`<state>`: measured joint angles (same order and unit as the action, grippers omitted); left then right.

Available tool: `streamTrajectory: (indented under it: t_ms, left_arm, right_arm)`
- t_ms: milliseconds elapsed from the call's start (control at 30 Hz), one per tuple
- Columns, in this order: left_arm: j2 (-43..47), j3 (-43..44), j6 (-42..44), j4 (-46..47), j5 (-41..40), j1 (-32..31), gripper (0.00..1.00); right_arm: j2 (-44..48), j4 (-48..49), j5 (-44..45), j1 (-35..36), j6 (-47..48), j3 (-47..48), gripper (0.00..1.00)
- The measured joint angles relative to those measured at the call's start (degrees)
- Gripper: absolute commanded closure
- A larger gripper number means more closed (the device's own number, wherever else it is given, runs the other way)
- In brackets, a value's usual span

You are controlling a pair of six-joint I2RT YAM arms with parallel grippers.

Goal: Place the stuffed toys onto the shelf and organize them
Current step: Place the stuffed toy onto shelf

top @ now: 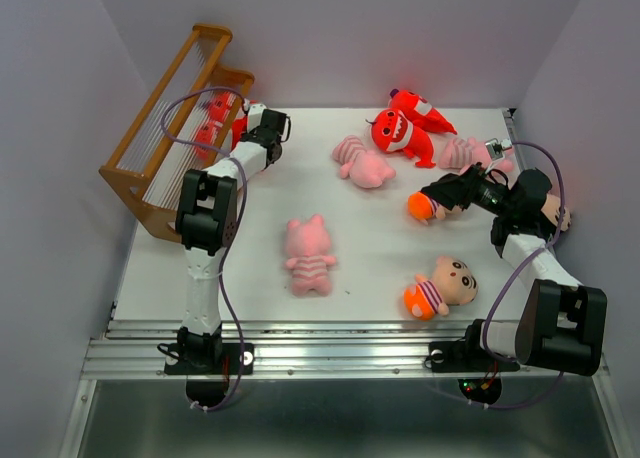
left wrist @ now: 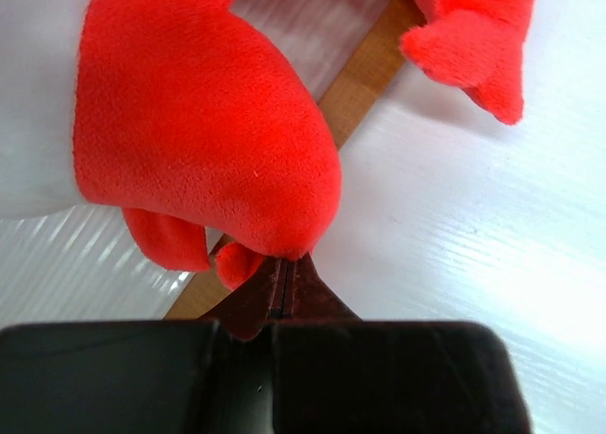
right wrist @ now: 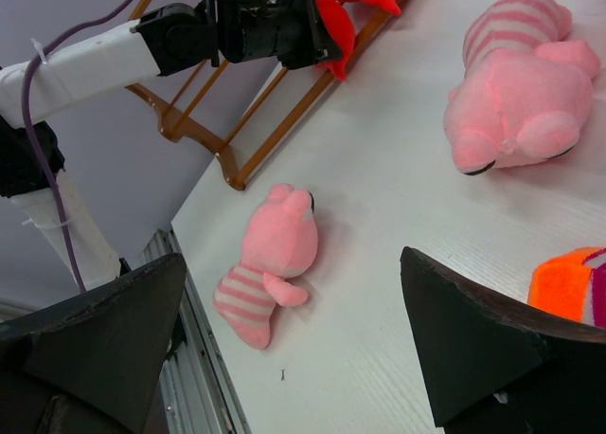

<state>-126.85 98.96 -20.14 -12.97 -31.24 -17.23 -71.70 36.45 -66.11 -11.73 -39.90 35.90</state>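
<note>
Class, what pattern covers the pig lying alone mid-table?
The pig wears pink-and-white stripes, clearest in right wrist view.

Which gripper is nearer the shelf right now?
Left. The left gripper, shut, sits at the shelf's front rail against a red toy. The right gripper hangs open well away, by a doll.

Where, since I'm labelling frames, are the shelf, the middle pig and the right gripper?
shelf (top: pixel 165 108), top view, upper slats.
middle pig (top: pixel 311 268), top view, striped body.
right gripper (right wrist: pixel 294 259), right wrist view, between its open fingers.
</note>
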Motion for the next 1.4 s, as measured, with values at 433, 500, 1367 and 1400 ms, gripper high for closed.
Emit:
streamTrajectory:
  t_ms: [433, 500, 1367, 1400]
  left_arm:
    - [0.1, -0.2, 2.7, 0.3, 1.9, -0.4, 0.78]
    - [0.1, -0.2, 3.0, 0.3, 2.1, -0.4, 0.54]
    - [8.8, -6.1, 7.7, 1.6, 8.8, -2.5, 0.29]
    - [9.3, -6.4, 7.8, 1.6, 9.1, -2.9, 0.29]
  right_arm:
    - [0.0, 0.0, -0.1, 0.0, 0.0, 0.0, 0.0]
    - [0.0, 0.0, -0.1, 0.0, 0.0, 0.0, 0.0]
    - [0.0, 0.0, -0.2, 0.0, 0.0, 0.0, 0.0]
    - [0.0, 0.0, -0.2, 0.0, 0.0, 0.0, 0.0]
